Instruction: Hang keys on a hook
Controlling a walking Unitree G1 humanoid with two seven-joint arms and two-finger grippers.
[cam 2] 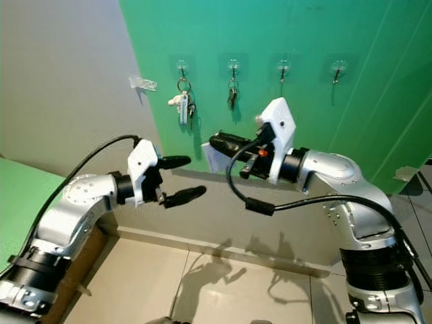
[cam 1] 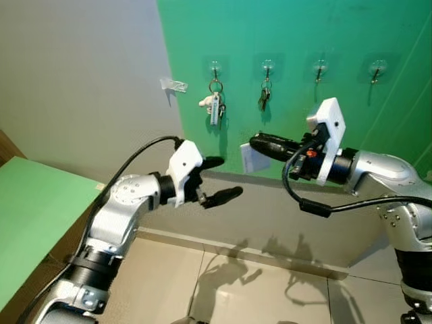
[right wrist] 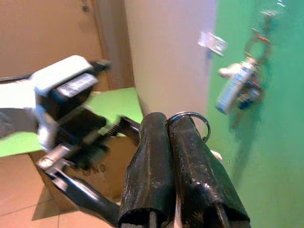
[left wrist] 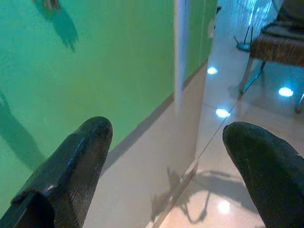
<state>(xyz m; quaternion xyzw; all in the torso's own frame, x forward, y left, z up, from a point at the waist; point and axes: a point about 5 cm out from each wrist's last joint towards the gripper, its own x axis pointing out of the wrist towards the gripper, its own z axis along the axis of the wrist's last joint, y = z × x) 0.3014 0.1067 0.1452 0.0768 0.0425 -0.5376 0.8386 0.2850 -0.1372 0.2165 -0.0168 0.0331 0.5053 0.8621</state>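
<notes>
Four hooks run across the green wall [cam 1: 297, 27]. The first hook [cam 1: 214, 67] carries a key bunch with a white and blue fob [cam 1: 216, 104], and the second hook [cam 1: 268, 66] carries a dark key bunch [cam 1: 264, 96]. The third hook [cam 1: 320, 66] and fourth hook [cam 1: 377, 66] are bare. My right gripper [cam 1: 260, 144] is shut on a metal key ring [right wrist: 197, 116], below the second hook and short of the wall. A white tag [cam 1: 251, 159] hangs under its fingers. My left gripper [cam 1: 228, 177] stands open and empty, lower and to the left, its fingers [left wrist: 76, 166] wide apart.
A small piece of clear tape is stuck at the left edge of the green panel. A green-topped brown cabinet [cam 1: 34, 216] stands at the far left. Below the wall lies the beige tiled floor [cam 1: 256, 290].
</notes>
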